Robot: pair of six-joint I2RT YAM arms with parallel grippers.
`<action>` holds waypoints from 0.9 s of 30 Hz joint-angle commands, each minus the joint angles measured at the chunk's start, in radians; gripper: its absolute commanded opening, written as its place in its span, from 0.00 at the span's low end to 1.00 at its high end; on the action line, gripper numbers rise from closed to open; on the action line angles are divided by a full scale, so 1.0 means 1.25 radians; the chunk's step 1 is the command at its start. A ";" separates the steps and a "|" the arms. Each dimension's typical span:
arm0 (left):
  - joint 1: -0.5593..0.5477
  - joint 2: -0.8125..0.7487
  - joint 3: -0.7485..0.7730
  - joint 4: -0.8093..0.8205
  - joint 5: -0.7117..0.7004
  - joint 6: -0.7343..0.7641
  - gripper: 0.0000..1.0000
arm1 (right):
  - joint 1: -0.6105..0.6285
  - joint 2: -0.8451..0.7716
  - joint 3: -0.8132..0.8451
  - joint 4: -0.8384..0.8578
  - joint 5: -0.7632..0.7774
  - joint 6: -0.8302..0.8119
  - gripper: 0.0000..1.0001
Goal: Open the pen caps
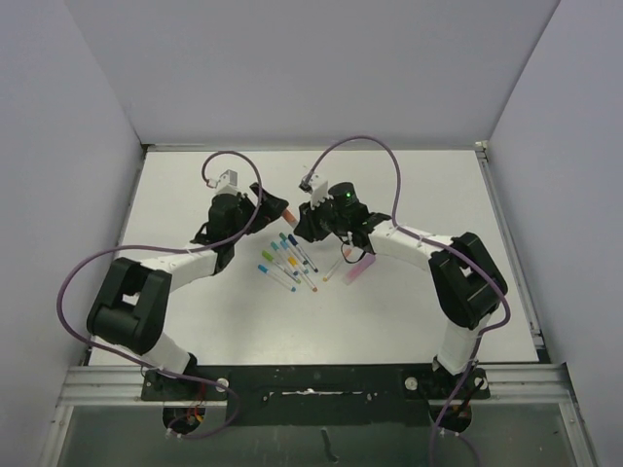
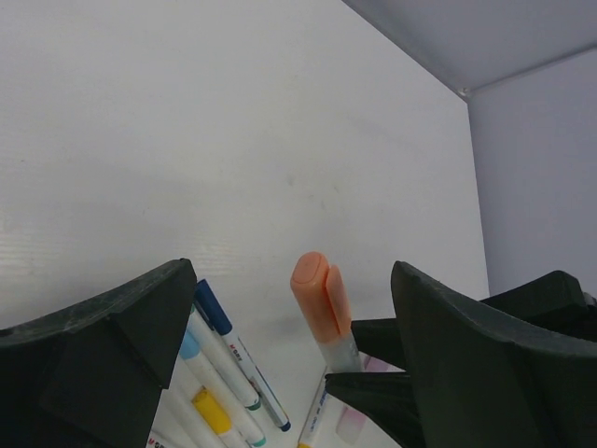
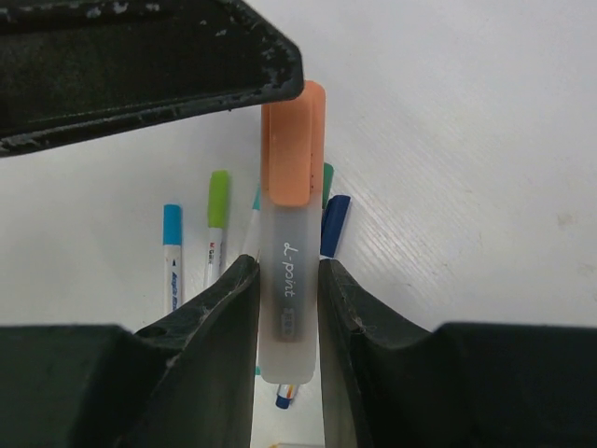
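Top external shows a white tabletop (image 1: 292, 321) boxed in by plain, pale grey-lilac walls (image 1: 292, 68). A metal rail (image 1: 107, 389) runs along the near edge and purple cables (image 1: 73, 272) loop off both arms. The two arms meet over the middle of the tabletop, just beyond a loose cluster of thin white pens (image 1: 289, 263). A pink marker (image 1: 358, 269) lies to the right of the cluster. From this height the fingers are too small to judge.

The right wrist view fills that in. The right pincer (image 3: 289, 280) is clenched on a frosted barrel (image 3: 289, 308), one finger pressed to each side. The orange cap (image 3: 294, 140) is seated on the barrel's far end. A black finger of the other arm crosses the top of the view, at the cap's upper left edge. Below, on the tabletop, lie other pen caps (image 3: 218, 198) in green, light blue, teal and dark blue, all on their pens.

The left wrist view shows the other side. The left pincer (image 2: 291, 278) is released, its fingers spread wide with the orange cap standing between them. A gap shows on either side of the cap. This view also shows a yellow cap (image 2: 210, 411) among the pens, and the corner where the tabletop meets the walls.
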 commanded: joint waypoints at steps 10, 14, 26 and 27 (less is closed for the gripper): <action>-0.033 0.072 0.018 0.206 0.076 -0.103 0.68 | 0.005 -0.035 -0.021 0.115 -0.042 0.009 0.00; -0.034 0.072 -0.004 0.237 0.073 -0.112 0.57 | 0.006 -0.028 -0.027 0.130 -0.043 0.014 0.00; -0.034 0.082 -0.024 0.271 0.102 -0.122 0.05 | 0.006 -0.056 -0.071 0.189 -0.028 0.029 0.00; -0.034 0.082 -0.024 0.271 0.102 -0.122 0.00 | 0.006 -0.059 -0.072 0.191 -0.026 0.028 0.00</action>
